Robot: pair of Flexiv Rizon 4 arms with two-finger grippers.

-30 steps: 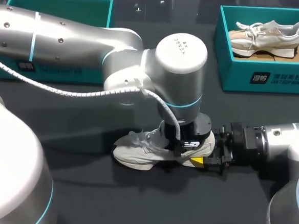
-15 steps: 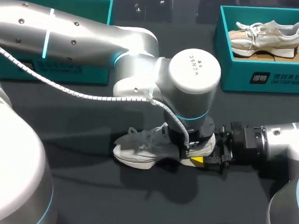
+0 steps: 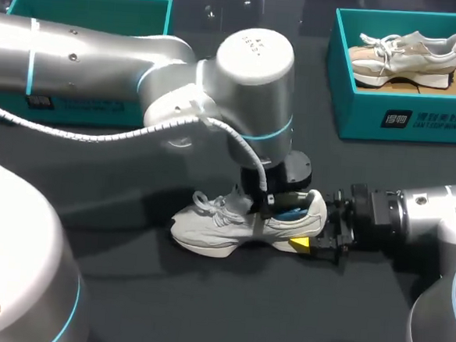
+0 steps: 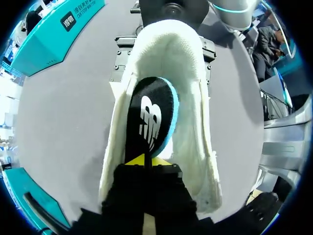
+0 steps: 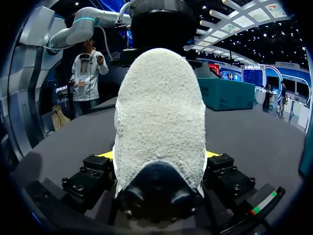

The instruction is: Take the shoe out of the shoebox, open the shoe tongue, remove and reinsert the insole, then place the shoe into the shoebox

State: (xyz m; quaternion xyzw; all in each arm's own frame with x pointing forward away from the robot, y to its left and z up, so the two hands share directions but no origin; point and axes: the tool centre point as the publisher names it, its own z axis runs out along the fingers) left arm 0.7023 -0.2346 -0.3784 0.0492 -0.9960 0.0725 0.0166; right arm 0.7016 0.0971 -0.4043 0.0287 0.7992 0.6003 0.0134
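A pale grey sneaker [image 3: 216, 226] lies on its sole on the dark table, toe toward the left. My left gripper [image 3: 276, 212] reaches down into its heel opening. In the left wrist view that gripper [image 4: 145, 160] is shut on the heel end of the black, blue-edged insole [image 4: 149, 117], which still lies inside the shoe [image 4: 190, 73]. My right gripper [image 3: 305, 242] comes in level with the table from the right. Its wide-set fingers clamp the sneaker's heel [image 5: 159, 117] from both sides, and the right gripper [image 5: 159, 155] shows only slivers of yellow beside it.
A teal shoebox [image 3: 404, 113] at the back right holds a second sneaker [image 3: 408, 50]. Another teal box [image 3: 90, 9] stands at the back left, partly behind my left arm. My left arm's big wrist joint [image 3: 253, 87] hangs over the table's middle.
My left gripper has closed on the insole's heel end. Its wrist swung right, then back left, uncovering the heel opening. The right gripper and the shoe have stayed put.
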